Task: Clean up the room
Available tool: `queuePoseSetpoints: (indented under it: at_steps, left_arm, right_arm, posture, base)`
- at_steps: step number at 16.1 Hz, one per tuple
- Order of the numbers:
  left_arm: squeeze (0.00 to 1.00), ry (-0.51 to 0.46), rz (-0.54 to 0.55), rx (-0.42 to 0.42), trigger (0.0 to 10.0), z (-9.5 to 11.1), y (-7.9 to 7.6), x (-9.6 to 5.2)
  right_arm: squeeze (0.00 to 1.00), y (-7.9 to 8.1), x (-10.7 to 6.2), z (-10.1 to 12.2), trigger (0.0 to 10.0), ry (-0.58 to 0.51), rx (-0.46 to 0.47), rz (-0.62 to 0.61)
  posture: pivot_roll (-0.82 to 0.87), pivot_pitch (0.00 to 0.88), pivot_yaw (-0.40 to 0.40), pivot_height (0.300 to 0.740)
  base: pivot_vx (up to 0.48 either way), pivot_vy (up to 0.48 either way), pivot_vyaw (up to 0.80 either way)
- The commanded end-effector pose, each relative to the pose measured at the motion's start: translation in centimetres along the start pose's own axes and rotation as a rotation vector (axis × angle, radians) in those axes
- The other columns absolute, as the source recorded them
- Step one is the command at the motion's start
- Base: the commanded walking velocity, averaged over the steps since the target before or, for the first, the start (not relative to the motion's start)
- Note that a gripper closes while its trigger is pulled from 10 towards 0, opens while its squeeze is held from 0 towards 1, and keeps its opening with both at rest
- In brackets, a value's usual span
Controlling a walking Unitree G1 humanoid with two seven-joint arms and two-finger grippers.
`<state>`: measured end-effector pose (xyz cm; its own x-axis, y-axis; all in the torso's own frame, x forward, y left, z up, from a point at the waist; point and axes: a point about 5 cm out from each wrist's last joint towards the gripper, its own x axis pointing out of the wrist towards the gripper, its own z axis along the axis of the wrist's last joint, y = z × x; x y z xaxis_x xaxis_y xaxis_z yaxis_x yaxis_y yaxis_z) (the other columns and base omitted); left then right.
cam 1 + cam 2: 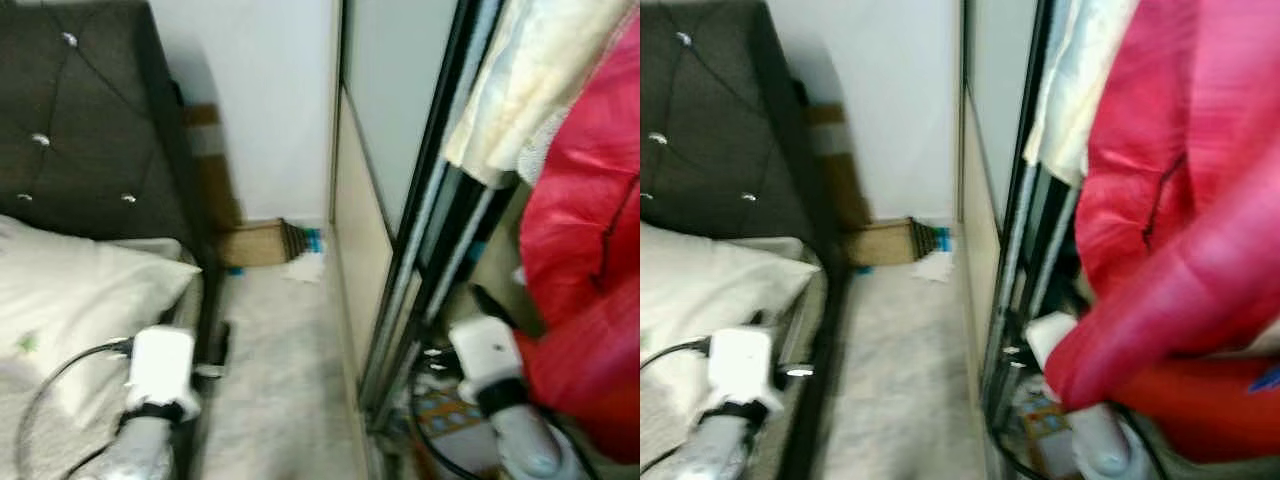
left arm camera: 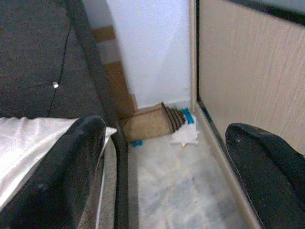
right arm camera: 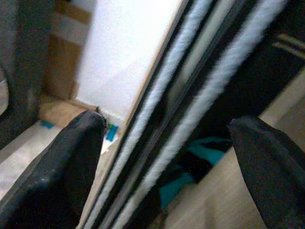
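A crumpled white scrap (image 1: pixel 305 268) lies on the pale floor at the far end of the aisle, beside a tipped cardboard box (image 1: pixel 255 243) and a small blue item (image 2: pixel 189 116). A red garment (image 1: pixel 585 270) and a cream one (image 1: pixel 530 80) hang in the wardrobe on my right. My left gripper (image 2: pixel 164 131) is open and holds nothing; it is low by the bed's edge and points down the aisle at the scrap. My right gripper (image 3: pixel 167 121) is also open and holds nothing, close to the wardrobe's sliding-door tracks (image 3: pixel 190 90). A teal cloth (image 3: pixel 188 169) lies behind them.
A bed with a dark tufted headboard (image 1: pixel 80 120) and a white pillow (image 1: pixel 80 290) is on the left. The beige sliding door (image 1: pixel 365 230) walls the aisle on the right. A white wall (image 1: pixel 265 100) closes the far end. Clutter sits on the wardrobe floor (image 1: pixel 445 415).
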<state>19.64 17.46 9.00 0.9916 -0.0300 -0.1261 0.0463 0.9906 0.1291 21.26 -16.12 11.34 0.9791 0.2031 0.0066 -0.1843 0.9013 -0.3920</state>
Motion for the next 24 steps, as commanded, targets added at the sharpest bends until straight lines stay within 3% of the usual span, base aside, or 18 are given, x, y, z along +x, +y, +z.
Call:
queuePoseSetpoints:
  at_steps: [1,8,21,23,24]
  left_arm:
    - [0.00,-0.005,-0.018,-0.010,10.0,0.1,-0.5,0.2]
    - [0.00,-0.004,-0.036,-0.006,10.0,0.1,-0.7,0.4]
    - [0.00,-0.025,-0.073,-0.027,10.0,0.4,-1.0,0.5]
    - [0.00,-0.027,-0.066,-0.041,10.0,0.4,-0.9,0.5]
    - [0.00,-0.038,-0.064,-0.026,10.0,0.8,-0.8,0.4]
  right_arm:
    - [0.00,-0.5,-0.5,-0.6,10.0,0.031,-0.011,-0.012]
    - [0.00,-0.4,-0.6,-0.7,10.0,0.034,-0.004,-0.010]
    - [0.00,-0.5,-0.5,-0.8,10.0,0.026,0.028,-0.006]
    - [0.00,-0.6,-0.3,-0.1,10.0,0.009,0.078,-0.005]
    - [0.00,-0.5,-0.6,2.2,10.0,-0.054,0.128,0.052]
  posture:
    - [-0.02,0.007,-0.035,0.740]
    - [-0.02,0.012,-0.034,0.740]
    - [-0.03,0.010,-0.034,0.740]
    - [-0.03,0.014,-0.033,0.740]
    - [-0.03,0.014,-0.031,0.740]
  base:
    - [0.000,0.000,0.80]
    - [0.000,0.000,0.77]
    - [0.000,0.000,0.00]
    - [0.000,0.000,0.00]
    - [0.000,0.000,0.00]
